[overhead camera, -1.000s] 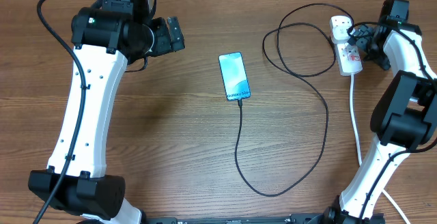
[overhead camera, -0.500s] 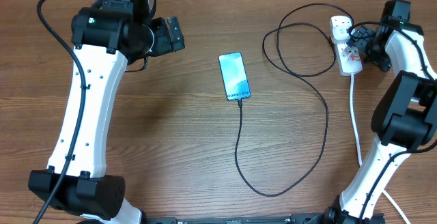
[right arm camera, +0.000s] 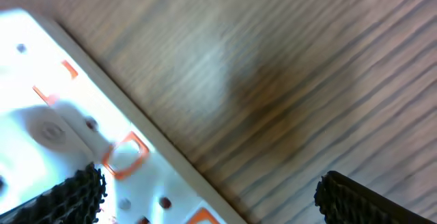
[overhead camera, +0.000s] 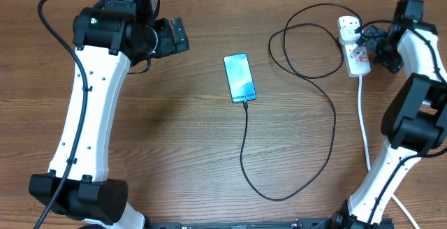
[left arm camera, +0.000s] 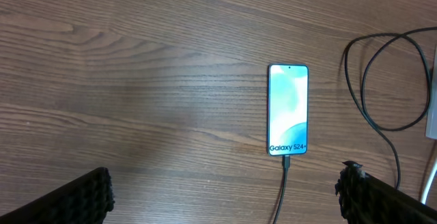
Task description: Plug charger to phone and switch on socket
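Jaws on the right arm (overhead camera: 418, 42) are spread wide w/ nothing between them. In the wrist view its black fingers (right arm camera: 68, 195) sit at the two bottom corners, & bare wood & the socket's edge show in the gap. Just beside the one on the left is the socket (right arm camera: 75, 128), white w/ red marks, all blurry. From above, the right jaws hang close by the socket's side. I can't tell if they touch it.

The left jaws are spread wide too & hold nothing. They hang at the back left, well apart from the phone (left arm camera: 287, 109), looking down at it.

The phone lies flat in the middle of the worktop (overhead camera: 174, 152), screen up & lit. The charger (overhead camera: 244, 124) has its small tip in the phone's bottom edge. Its black cable loops over the wood & runs back to the socket, where the plug end seems to sit.

What changed: only the right arm. It has slid a tiny bit away from the socket in the last sec. Phone, charger & left arm are in the same spots.

So the plug-in part is prob done, & maybe the switch got its push. Can't see if the switch is on, tho. Too small.
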Action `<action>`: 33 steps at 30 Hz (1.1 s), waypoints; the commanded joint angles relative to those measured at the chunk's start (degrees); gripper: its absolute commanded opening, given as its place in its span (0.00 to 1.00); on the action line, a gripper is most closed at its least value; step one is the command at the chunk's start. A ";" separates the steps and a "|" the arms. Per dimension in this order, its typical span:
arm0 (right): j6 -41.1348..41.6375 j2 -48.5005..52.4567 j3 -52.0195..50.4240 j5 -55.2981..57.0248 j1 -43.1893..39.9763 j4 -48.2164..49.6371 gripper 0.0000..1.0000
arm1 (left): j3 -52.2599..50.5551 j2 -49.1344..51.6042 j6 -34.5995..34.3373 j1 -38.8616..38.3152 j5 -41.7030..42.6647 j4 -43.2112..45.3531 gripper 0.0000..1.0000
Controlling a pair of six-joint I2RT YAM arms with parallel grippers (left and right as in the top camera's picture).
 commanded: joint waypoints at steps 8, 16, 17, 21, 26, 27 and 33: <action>6.27 0.00 2.97 -0.50 -1.09 -2.73 1.00 | 0.35 -0.04 -0.39 -0.39 0.26 0.79 1.00; 18.69 0.00 2.97 -0.50 -1.09 -6.19 1.00 | 0.35 -0.04 -0.42 -0.39 0.22 1.22 1.00; 19.74 0.00 2.97 -0.50 -1.09 -6.36 1.00 | 0.35 -0.04 -0.42 -0.39 0.22 1.22 1.00; 19.47 0.00 2.95 -0.44 -1.07 -5.57 1.00 | 0.35 -0.04 -0.66 -0.39 0.46 1.22 1.00; 15.21 0.02 2.91 0.00 -1.09 -4.24 1.00 | 0.35 -0.04 -0.63 -0.39 0.46 0.81 1.00; 14.73 0.02 2.91 0.39 -1.09 -3.89 1.00 | 0.35 -0.04 -0.63 -0.39 0.46 0.81 1.00; 8.92 0.02 2.60 1.70 -1.07 -1.20 1.00 | 0.35 -0.04 -0.63 -0.39 0.46 0.79 1.00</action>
